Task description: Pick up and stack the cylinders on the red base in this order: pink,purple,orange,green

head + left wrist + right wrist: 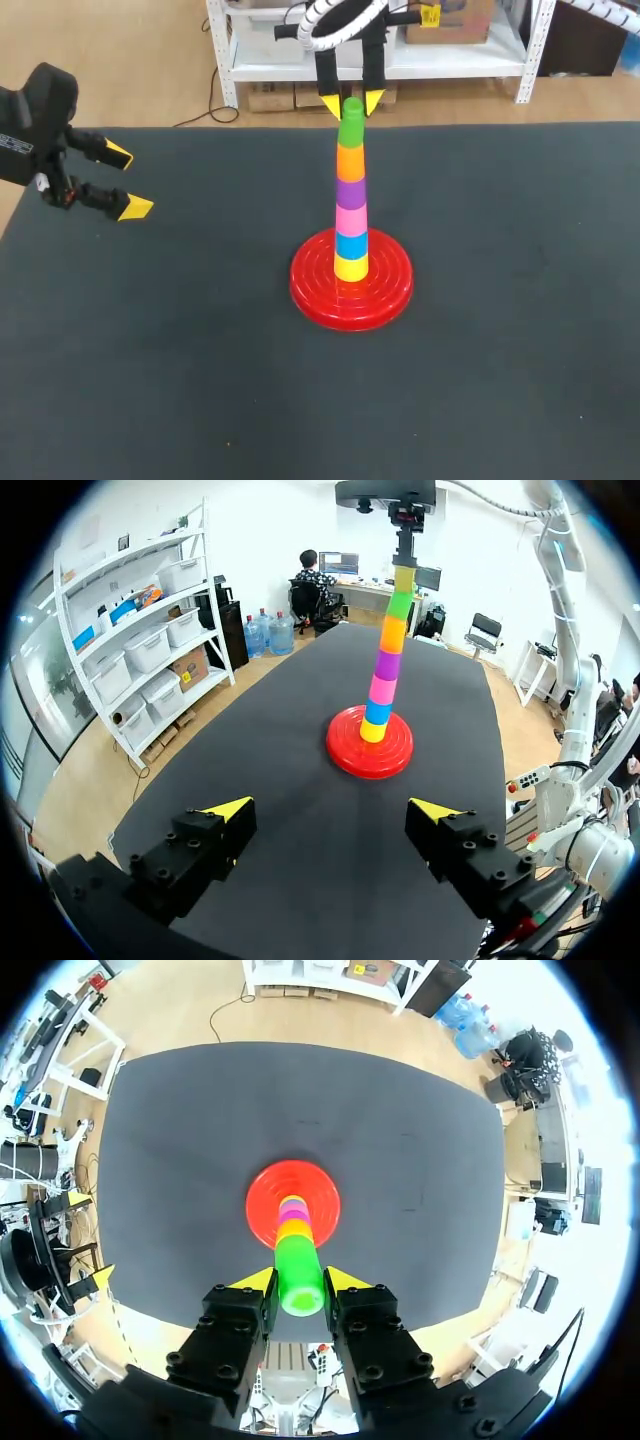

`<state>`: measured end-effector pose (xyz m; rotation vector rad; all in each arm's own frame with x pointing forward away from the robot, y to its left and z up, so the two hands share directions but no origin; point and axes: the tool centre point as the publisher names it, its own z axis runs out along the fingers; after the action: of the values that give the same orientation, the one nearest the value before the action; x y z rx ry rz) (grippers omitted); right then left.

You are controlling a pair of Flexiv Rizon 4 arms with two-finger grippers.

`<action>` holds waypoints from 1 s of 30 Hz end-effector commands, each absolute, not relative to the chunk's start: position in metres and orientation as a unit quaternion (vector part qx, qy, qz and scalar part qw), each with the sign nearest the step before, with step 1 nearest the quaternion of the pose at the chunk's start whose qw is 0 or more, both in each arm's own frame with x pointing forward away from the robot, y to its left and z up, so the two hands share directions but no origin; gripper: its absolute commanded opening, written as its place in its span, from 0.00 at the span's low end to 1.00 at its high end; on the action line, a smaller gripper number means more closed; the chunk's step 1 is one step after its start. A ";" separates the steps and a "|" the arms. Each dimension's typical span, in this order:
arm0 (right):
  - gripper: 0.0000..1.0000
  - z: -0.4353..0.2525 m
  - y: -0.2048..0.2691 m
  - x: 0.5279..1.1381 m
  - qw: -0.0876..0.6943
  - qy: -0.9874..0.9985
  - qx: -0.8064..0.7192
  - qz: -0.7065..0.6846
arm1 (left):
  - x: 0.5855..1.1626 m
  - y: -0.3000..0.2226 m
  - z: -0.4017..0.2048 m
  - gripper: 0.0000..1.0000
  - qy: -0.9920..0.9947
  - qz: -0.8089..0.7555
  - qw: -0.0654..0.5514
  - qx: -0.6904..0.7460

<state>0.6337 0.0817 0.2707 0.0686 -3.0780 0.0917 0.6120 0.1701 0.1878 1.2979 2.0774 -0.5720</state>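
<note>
1. While the right claw (pixel 351 103) is clenched on the green cylinder (pixel 351 128), its yellow fingertips (pixel 330 104) press that piece from two sides near its upper end.
2. Directly under this claw, the green cylinder sits on top of a tower made up of the orange cylinder (pixel 350 162), the purple cylinder (pixel 350 190), the pink cylinder (pixel 351 218), a blue cylinder (pixel 351 244) and, lowest, a yellow cylinder (pixel 350 267).
3. This tower stands upright in the middle of the red base (pixel 388 290), which lies flat on the dark desk (pixel 500 350) straight below the right claw.
4. Off to the side, the left claw (pixel 126 181) is released, with its fingers spread wide and nothing between them, and it hovers above the desk near the desk's edge.
5. Well ahead of the left claw, framed between its two tips, stand the red base and the whole tower, with the right claw at the tower's top.
</note>
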 end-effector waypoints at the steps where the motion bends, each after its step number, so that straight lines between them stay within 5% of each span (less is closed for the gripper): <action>1: 0.00 0.270 0.080 0.632 0.028 -0.999 0.022 0.028 | 0.613 0.170 0.187 1.00 0.785 -0.217 0.308 0.491; 30: 0.00 0.266 0.076 0.652 0.152 -0.988 -0.001 0.017 | 0.613 0.170 0.187 1.00 0.785 -0.217 0.308 0.491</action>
<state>0.6450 0.0809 0.2680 -0.0012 -2.9158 0.0741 0.6120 0.1701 0.1878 1.2978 2.0774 -0.5720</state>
